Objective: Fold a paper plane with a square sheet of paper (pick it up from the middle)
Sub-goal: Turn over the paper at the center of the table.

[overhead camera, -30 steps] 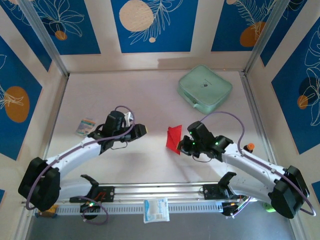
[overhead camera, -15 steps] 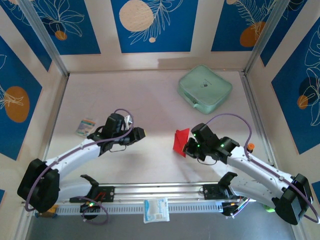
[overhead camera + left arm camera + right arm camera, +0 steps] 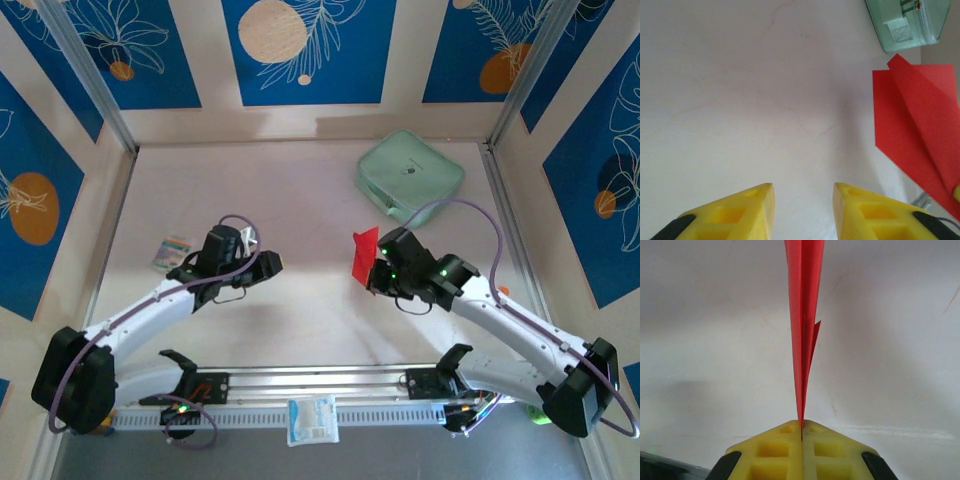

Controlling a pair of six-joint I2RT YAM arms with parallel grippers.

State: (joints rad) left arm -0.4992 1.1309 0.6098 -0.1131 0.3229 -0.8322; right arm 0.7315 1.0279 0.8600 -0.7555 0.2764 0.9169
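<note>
Right gripper (image 3: 801,422) pressed shut on lower edge of red paper plane (image 3: 804,315); folded layers stand edge-on, rising straight out of jaws.

Change over last 1 s: plane carried toward 1 o'clock. It now looks lifted off tabletop (image 3: 300,200), at 3 o'clock of its centre. Mint-green zip case (image 3: 410,177) sits close by, at 1 o'clock of plane.

Left gripper (image 3: 803,192) spread part-way and empty, drawn slightly back toward 9 o'clock, plane at its 3 o'clock.

Reading: right arm has sole hold. Folding looks finished or nearly so; placing or presenting plane probably remains.

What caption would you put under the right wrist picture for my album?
Right gripper shut on the folded red paper, seen edge-on.
</note>
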